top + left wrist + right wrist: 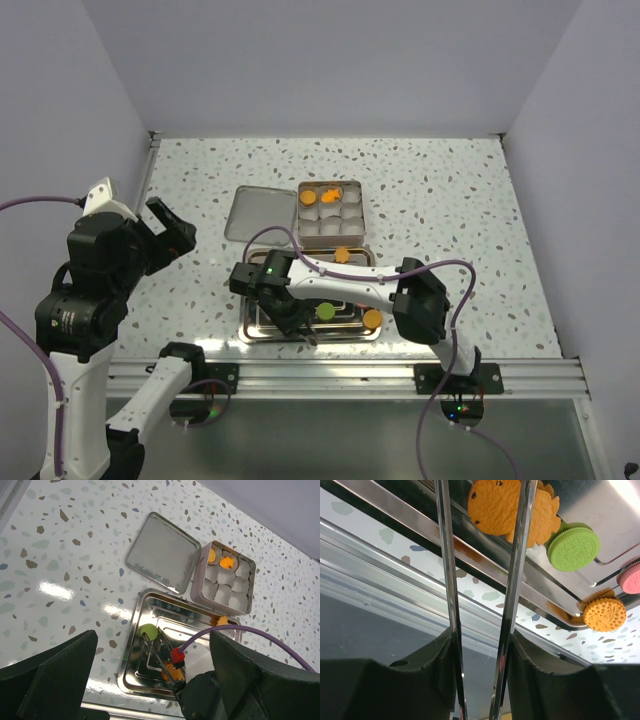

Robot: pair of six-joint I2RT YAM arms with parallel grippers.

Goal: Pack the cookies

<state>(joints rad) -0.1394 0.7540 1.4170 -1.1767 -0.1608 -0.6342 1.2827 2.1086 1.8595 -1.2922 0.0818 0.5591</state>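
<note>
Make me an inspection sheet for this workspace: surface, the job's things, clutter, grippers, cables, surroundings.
Surface: speckled white table, glossy.
Job's things: two orange cookies sit in the tin box of paper cups; the lid lies left of the box; a green cookie and others are in or at the metal tray.
Clutter: nothing seen.
Grippers: left gripper open, raised at the left; right gripper over the tray, long fingers parted above an orange chip cookie, nothing visibly clamped.
Cables: purple cables loop along both arms.
Surroundings: plain white walls; metal rail at the near edge.
</note>
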